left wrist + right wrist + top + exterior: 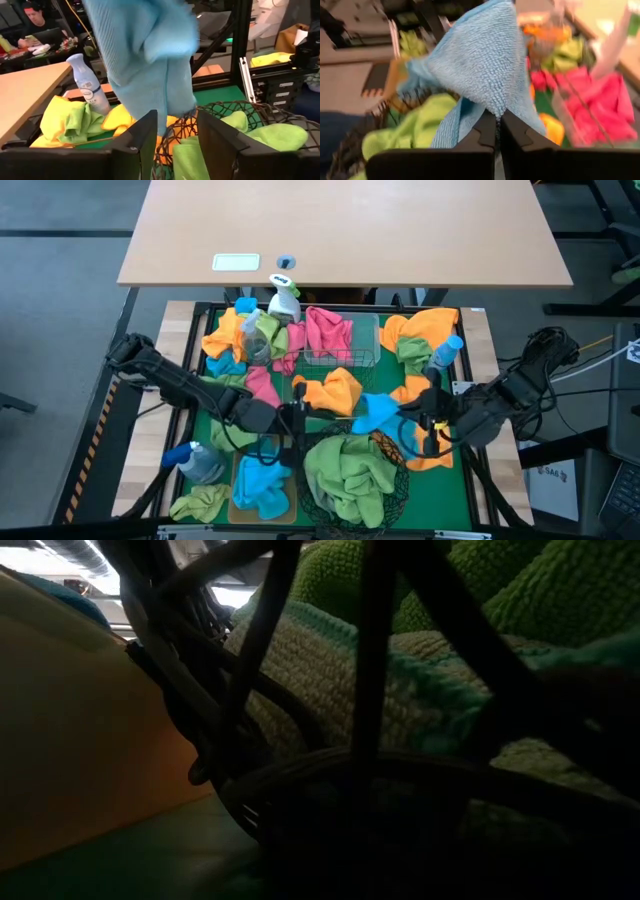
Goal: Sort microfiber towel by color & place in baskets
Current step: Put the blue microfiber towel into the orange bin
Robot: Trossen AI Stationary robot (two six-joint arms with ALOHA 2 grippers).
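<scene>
The right pincer (497,131) has its fingers squeezed tight on a blue towel (480,65), with cloth pinched right in the seam between them. From that grip the towel fans out ahead of the fingers in a broad peaked sheet, its long axis running away from the pincer, a looped, nubby weave in pale sky blue. In the high view the same blue towel (378,411) stretches between the two arms over the green worktop (458,480), and the right pincer (428,423) sits at its right end. The left pincer (175,137) stands with its fingers apart, and the towel's other end hangs down ahead of their tips, not yet between them. Here the towel (150,55) looks like a long smooth drape, hanging lengthwise towards the fingers. Just beyond the left pincer lies the round black basket (235,112), stuffed with green towels (280,137). In the high view that black basket (395,490) lies just below the stretched cloth, beside the tan bin (237,480) holding blue towels (262,485). Farther out from both pincers, a clear plastic bin holds a pink towel (328,330), with orange towels (335,392) scattered close by.
</scene>
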